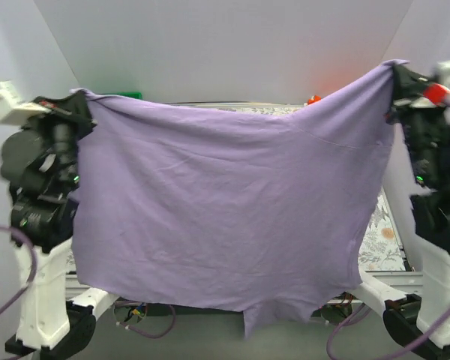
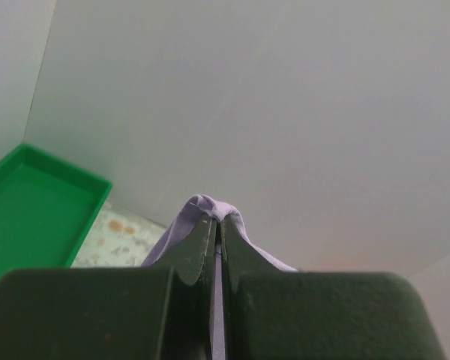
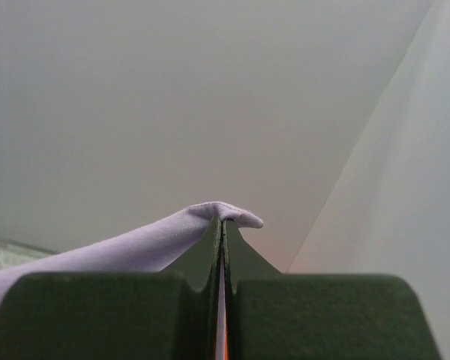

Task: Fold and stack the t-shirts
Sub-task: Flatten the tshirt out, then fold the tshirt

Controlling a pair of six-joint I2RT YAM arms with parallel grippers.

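A light purple t-shirt (image 1: 225, 202) hangs spread wide in the air between my two arms and fills the middle of the top view. My left gripper (image 1: 81, 97) is shut on its upper left corner, where the cloth (image 2: 210, 206) bunches over the fingertips of that gripper (image 2: 219, 219). At the upper right corner my right gripper (image 1: 394, 75) is shut on the cloth (image 3: 150, 244), which folds over the tips of this gripper (image 3: 223, 220). The shirt's lower hem hangs down to the arm bases. A small orange patch (image 1: 313, 99) peeks above the shirt's top edge. Most of the table behind is hidden.
A green plastic tray (image 2: 30, 210) sits at the back left on the patterned table cover (image 2: 124, 236); its edge (image 1: 124, 95) shows just above the shirt. White walls enclose the back and sides. A strip of the patterned cover (image 1: 382, 236) shows at right.
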